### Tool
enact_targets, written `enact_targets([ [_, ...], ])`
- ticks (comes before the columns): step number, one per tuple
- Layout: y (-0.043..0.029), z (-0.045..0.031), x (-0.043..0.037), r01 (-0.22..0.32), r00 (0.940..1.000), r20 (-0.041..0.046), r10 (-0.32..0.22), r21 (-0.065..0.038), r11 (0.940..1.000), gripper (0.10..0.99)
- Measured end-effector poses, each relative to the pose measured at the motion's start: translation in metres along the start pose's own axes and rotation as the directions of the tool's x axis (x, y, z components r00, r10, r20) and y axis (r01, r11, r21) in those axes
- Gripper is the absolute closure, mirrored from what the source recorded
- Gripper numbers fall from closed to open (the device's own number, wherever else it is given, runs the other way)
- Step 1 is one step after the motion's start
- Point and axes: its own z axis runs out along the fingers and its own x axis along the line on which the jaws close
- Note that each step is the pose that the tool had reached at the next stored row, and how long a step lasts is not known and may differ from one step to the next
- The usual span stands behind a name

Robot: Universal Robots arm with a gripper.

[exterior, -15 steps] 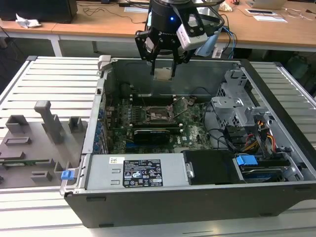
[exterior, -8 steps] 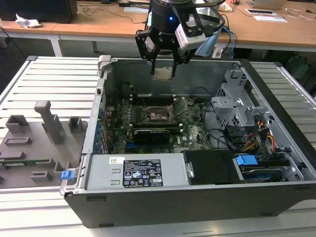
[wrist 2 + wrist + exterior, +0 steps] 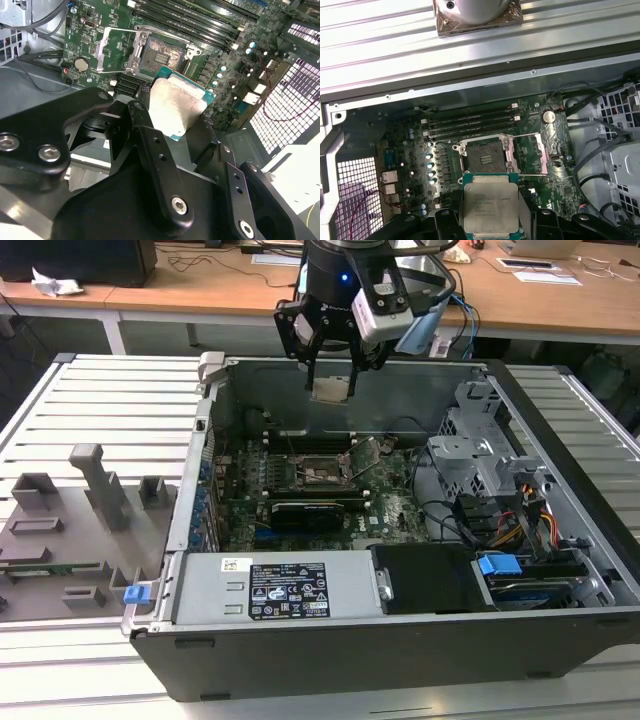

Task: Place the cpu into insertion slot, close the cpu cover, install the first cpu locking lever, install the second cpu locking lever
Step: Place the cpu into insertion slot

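Hand: the hand [image 3: 331, 383] is closed on the cpu [image 3: 331, 389], with one dark finger [image 3: 143, 131] on each of two opposite edges.
Cpu: it is held clear in the air above the open computer case [image 3: 300, 645], its pale metal face and green rim showing in both wrist views.
Insertion slot: the insertion slot [image 3: 322, 472] sits on the green motherboard [image 3: 392, 512] below the cpu and well apart from it, with its dark contact grid exposed.
Cpu cover: the cpu cover [image 3: 102, 52] is swung open and lies beside the slot, hinged at one edge.
Case: it lies on its side on the slatted metal worktop [image 3: 110, 400].
Other: grey fixtures [image 3: 92, 490] stand on the worktop at the exterior view's left.
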Motion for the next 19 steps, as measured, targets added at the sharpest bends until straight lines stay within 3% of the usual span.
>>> enact_targets([
  [19, 0.0000, 0.0001, 0.0000, -0.074, 0.9972, 0.0066, 0.074, -0.002, 0.9973, 0.553],
])
